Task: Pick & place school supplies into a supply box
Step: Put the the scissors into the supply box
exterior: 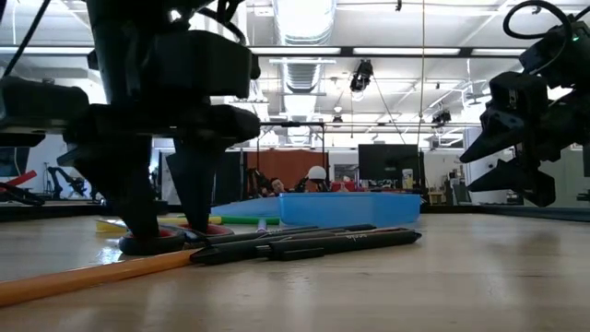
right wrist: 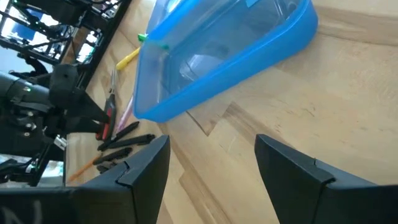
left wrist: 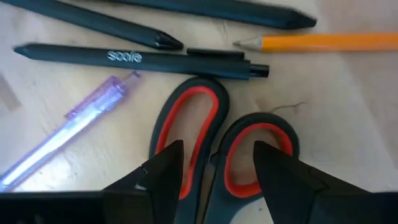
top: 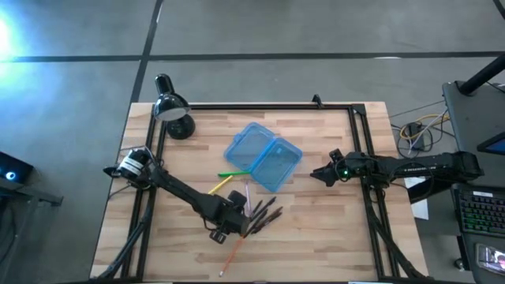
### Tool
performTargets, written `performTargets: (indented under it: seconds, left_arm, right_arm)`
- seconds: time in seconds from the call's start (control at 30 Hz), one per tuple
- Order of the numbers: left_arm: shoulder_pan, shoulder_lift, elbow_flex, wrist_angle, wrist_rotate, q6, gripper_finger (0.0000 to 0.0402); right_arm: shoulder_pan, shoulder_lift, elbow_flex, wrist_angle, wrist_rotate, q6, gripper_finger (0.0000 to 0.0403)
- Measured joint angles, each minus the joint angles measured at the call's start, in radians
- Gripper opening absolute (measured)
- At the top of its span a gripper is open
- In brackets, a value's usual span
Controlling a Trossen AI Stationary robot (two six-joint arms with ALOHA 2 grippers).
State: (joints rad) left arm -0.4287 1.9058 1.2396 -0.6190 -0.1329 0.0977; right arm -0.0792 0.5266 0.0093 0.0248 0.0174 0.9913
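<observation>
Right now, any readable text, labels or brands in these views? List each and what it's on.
"soore" or the like, white letters, not fully clear: on the black pen by the scissors, left wrist view.
Same pen's print in the low view: too small to read.
Nothing else carries readable text.

A light wooden table with a black frame stands on a grey concrete floor crossed by dark seams. A black desk lamp sits at 1 far corner of the table. A keyboard and loose cables lie on a side bench. Behind the table, the hall shows a ribbed ceiling duct, ceiling lights, and a dark monitor.
</observation>
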Motion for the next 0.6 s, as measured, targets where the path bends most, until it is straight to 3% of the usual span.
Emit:
performTargets:
  seconds: [0.3,0.6]
  left_arm:
    - [0.031,0.019,0.002,-0.001,0.079,-0.001,0.0173]
    - [0.063,0.064,0.001,0.002,0.121,0.062,0.0114]
  right_arm:
    - [0.0,0.0,0.0,-0.018,0.0,0.022,0.0226]
    - [0.0,0.0,0.0,-0.018,0.0,0.022,0.0226]
